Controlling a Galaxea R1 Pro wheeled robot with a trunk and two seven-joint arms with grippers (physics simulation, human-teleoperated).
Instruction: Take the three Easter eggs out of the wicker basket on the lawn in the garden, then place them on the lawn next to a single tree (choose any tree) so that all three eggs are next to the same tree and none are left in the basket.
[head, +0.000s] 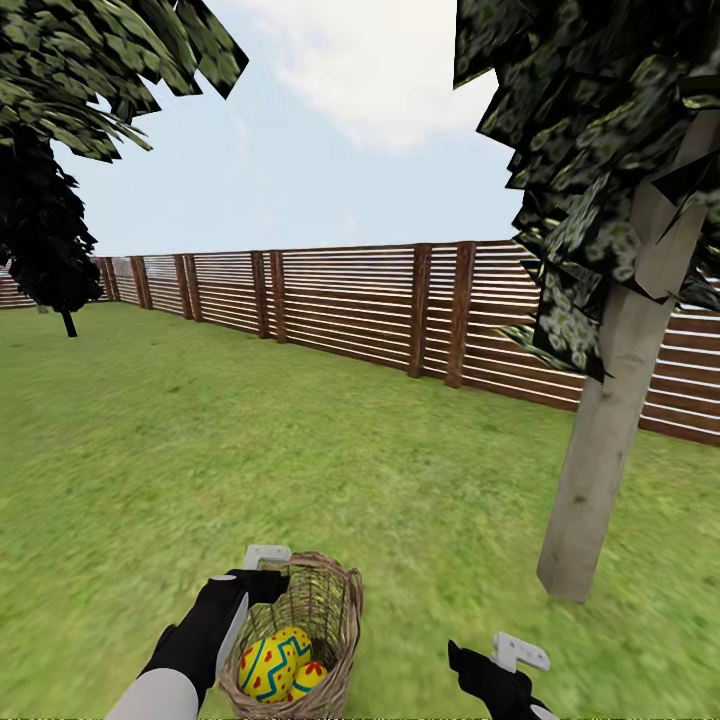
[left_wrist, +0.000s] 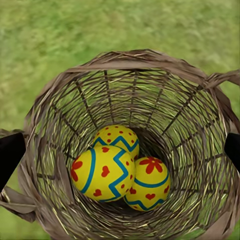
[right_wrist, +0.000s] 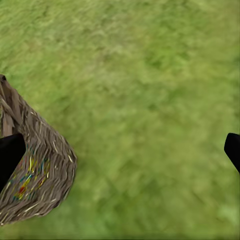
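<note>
Here, the round brown open-weave wicker basket (head: 305, 640) stood on the short green lawn (head: 300, 460) at about 6 o'clock in the head view, with the pale grey-tan bare tree trunk (head: 600, 450) near it at roughly 3 o'clock. All 3 bright yellow Easter eggs (left_wrist: 117, 167), painted with red flowers and blue zigzags, lay touching one another at the basket's bottom.

The left hand (head: 262, 572) hovered over the basket's far rim, its dark fingers (left_wrist: 10, 155) spread wide to either side of the opening and holding nothing. The right hand (head: 505, 665) hung above bare grass at about 5 o'clock, fingers (right_wrist: 10, 152) likewise wide and empty.

The eggs looked smooth, hard and rounded, so probably light but slippery; a grip across the widest middle seemed safest. The deep, tapering wicker walls would likely crowd the fingers.

The left wrist view looked straight down inside and separated all 3 eggs, whereas the head view showed them partly hidden behind the rim. The right wrist view caught the basket's outer wall (right_wrist: 37, 170), colour glinting through the weave.
</note>
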